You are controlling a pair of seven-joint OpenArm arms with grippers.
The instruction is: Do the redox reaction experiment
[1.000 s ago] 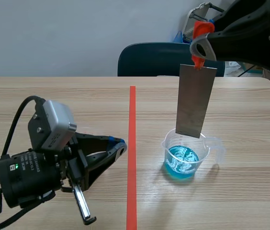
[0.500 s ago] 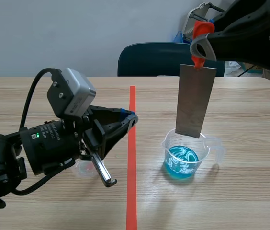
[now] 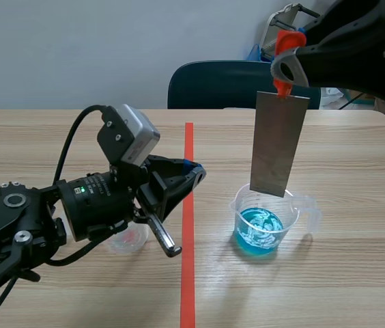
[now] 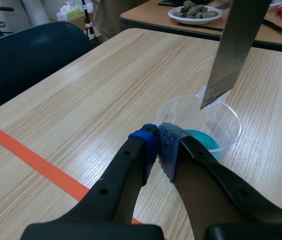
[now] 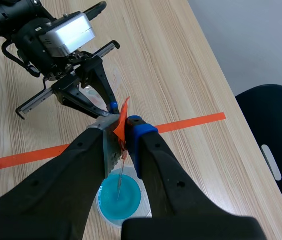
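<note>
Scene view: above the tabletop point(image 3: 356, 157) the metal plate point(image 3: 278, 143) hangs long axis vertical, lower edge just over the beaker point(image 3: 266, 225) of blue solution at its 12 o'clock, its orange clip point(image 3: 284, 42) pinched tight in the right arm's fingers point(image 3: 292, 68); the left arm's fingers point(image 3: 172, 179), closed on nothing, lie farther off at the beaker's 9 o'clock.

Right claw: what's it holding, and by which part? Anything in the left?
Right claw holds the metal plate by the orange tab on its top edge; the plate hangs over the beaker. Left claw is shut on nothing.
</note>
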